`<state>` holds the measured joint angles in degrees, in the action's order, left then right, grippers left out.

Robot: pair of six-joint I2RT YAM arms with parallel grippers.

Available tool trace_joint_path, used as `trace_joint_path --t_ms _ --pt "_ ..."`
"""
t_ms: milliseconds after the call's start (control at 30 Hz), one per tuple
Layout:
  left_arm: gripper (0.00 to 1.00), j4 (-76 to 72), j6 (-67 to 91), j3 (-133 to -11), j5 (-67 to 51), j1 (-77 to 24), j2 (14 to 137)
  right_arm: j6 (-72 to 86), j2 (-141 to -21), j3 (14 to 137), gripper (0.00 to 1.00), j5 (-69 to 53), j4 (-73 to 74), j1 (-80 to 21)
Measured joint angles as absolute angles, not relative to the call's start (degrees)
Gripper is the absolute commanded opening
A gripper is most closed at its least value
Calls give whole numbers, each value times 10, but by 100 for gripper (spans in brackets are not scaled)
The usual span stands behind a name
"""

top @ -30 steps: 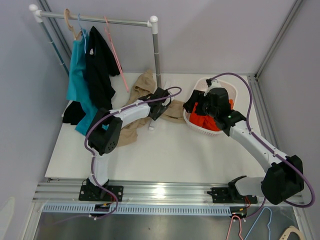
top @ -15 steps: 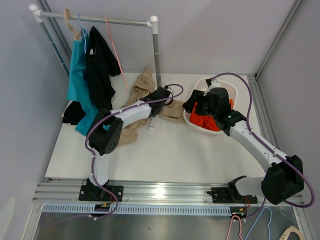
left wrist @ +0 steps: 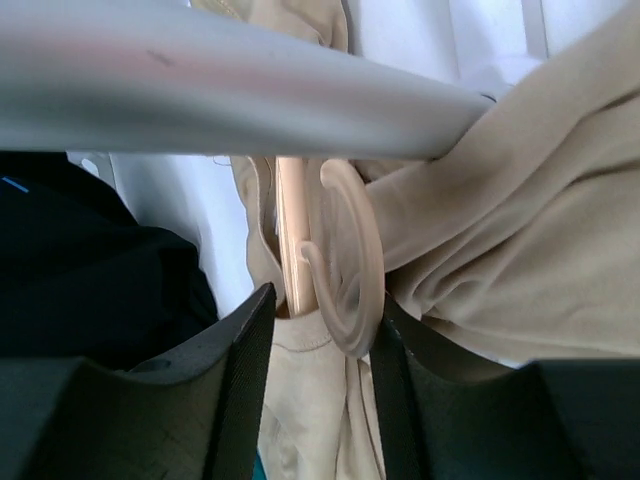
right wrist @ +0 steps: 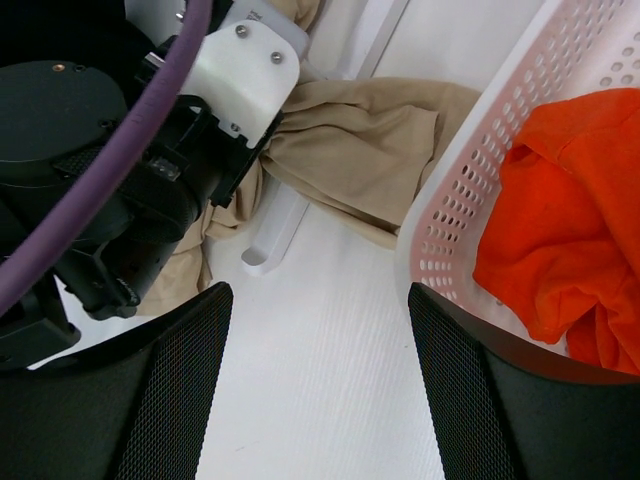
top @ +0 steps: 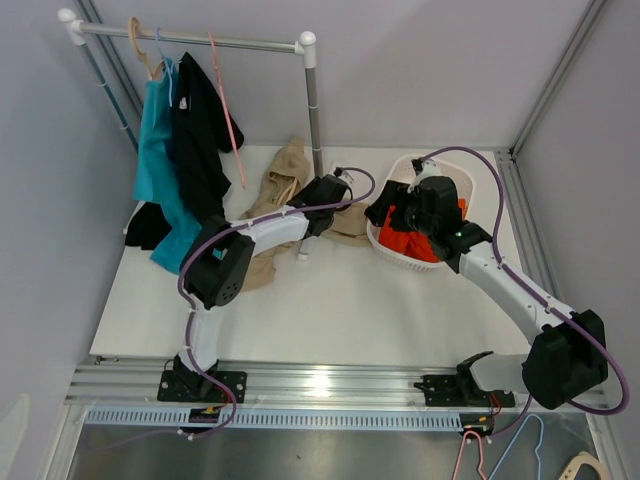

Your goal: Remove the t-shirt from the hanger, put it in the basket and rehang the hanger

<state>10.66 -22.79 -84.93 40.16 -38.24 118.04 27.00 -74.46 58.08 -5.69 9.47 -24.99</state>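
Left gripper (left wrist: 325, 300) closing on the hook of a pale hanger (left wrist: 345, 250), with the beige t-shirt (left wrist: 520, 220) bunched around it and lying on the table (top: 330, 300) beside the rack post (top: 314, 110). Blurred grey bar (left wrist: 230, 90) across the top of the wrist view; hanger's arms hidden in cloth. Further right, right gripper (right wrist: 318, 300) spread wide, holding nothing, above the table by the basket (right wrist: 470, 210) rim. Orange cloth (right wrist: 560, 200) inside, cut off at the edge.
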Motion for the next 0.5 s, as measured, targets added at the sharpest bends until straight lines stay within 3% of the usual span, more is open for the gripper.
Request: trace_joint_path --t_ms 200,500 --pt "22 72 -256 -858 409 -382 1205 270 -744 581 76 -60 91 -250" --pt "10 14 -291 -868 426 -382 1223 270 -744 580 76 -65 89 -248"
